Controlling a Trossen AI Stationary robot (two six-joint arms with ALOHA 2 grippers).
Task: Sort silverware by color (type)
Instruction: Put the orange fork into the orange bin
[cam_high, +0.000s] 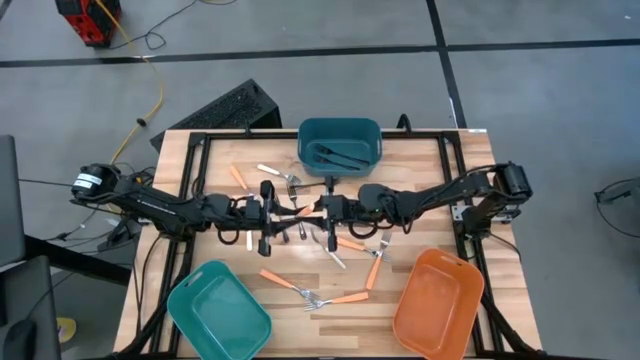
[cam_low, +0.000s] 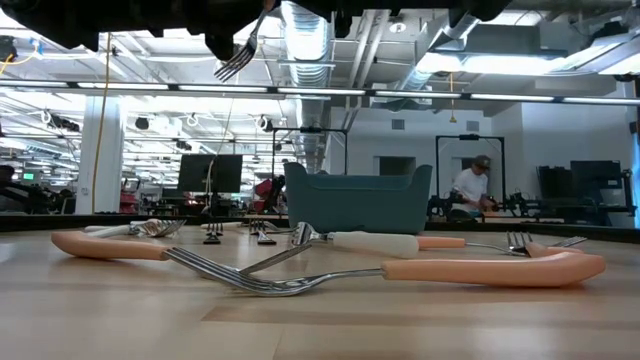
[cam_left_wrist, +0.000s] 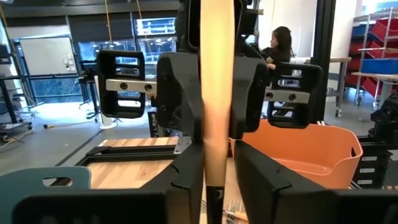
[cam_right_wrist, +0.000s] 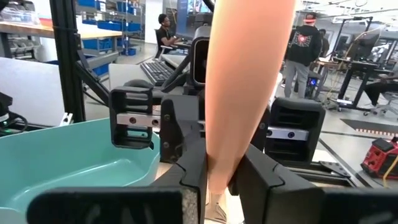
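Though facing, fork between both pincers

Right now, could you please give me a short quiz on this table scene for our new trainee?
1. True or false: the dark forks lie in the orange bin.
2. What colour is the fork handle that the left claw and the right claw both grip in mid-air? A) black B) orange C) white
3. How many bins stand on the table?

Key: 1 false, they lie in the dark teal bin at the far edge. 2 B. 3 three, counting the light teal bin.
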